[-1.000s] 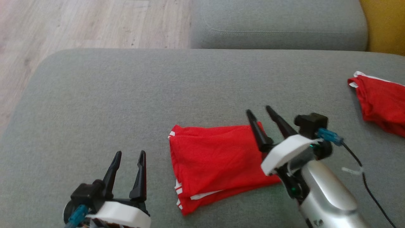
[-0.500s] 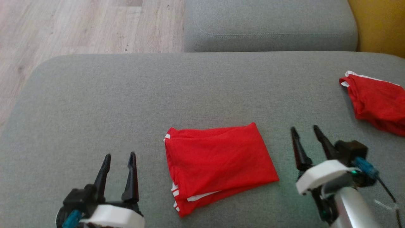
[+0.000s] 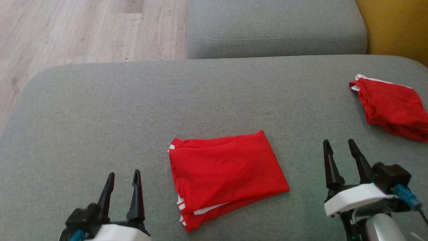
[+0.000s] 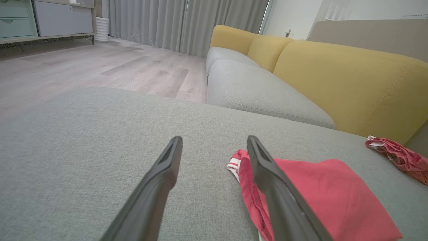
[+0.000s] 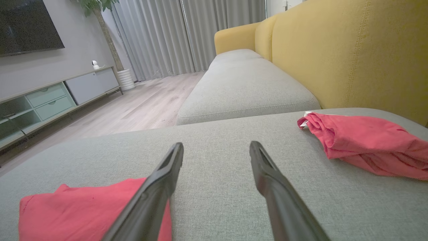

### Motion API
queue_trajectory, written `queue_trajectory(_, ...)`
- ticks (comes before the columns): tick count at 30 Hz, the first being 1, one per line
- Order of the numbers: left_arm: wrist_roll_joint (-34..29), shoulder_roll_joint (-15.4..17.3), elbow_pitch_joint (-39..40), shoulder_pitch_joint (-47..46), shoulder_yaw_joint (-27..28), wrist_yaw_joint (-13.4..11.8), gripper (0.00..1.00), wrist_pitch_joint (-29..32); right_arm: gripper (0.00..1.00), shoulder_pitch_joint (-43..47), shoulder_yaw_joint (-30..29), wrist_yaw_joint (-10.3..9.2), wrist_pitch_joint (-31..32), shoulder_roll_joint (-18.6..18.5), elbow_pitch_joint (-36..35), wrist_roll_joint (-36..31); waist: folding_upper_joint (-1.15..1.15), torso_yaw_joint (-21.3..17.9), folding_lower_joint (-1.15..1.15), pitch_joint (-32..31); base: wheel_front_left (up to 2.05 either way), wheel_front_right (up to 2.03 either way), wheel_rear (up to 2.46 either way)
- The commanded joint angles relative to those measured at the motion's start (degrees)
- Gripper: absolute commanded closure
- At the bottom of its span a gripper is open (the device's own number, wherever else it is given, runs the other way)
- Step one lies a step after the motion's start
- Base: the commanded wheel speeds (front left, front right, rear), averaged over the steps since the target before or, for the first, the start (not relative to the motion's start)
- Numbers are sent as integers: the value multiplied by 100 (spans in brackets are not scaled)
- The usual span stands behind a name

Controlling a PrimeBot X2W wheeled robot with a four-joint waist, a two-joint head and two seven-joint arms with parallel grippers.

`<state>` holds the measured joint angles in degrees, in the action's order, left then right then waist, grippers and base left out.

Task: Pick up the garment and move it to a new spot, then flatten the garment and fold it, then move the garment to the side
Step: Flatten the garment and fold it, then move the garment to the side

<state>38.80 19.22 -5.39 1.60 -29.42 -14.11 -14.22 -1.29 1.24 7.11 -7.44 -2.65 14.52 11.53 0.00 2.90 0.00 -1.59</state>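
A red garment (image 3: 227, 174) with white trim lies folded in a flat rectangle on the middle of the grey cushion (image 3: 100, 110); it also appears as the garment (image 4: 321, 197) in the left wrist view and as the garment (image 5: 77, 211) in the right wrist view. My left gripper (image 3: 123, 174) stands open to its left, apart from it, nothing between the fingers. My right gripper (image 3: 338, 143) stands open to its right, also apart and empty. In the wrist views, the left gripper (image 4: 214, 139) and the right gripper (image 5: 216, 144) show spread fingers over bare cushion.
A second red garment (image 3: 391, 107) lies crumpled at the cushion's far right edge. Beyond the cushion are another grey seat (image 3: 274, 30) and a yellow backrest (image 3: 398, 26). Wooden floor (image 3: 67, 30) drops off past the cushion's left and far-left edges.
My right gripper has drawn back from the folded garment's right edge to the lower right, staying open. The left gripper has sunk slightly lower. The camera has shifted a little.
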Motion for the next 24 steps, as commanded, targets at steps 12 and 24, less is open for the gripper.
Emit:
queue_trajectory(12,-130,-21,49,-251,327,85,0,-72,0,-92,151,37,75,-23,-283,35,0,-3,0,15,0,0,0)
queue_trajectory(24,-182,-79,-6,-379,297,164,0,-74,0,-855,217,37,1060,-23,-93,-306,0,364,0,162,0,0,0)
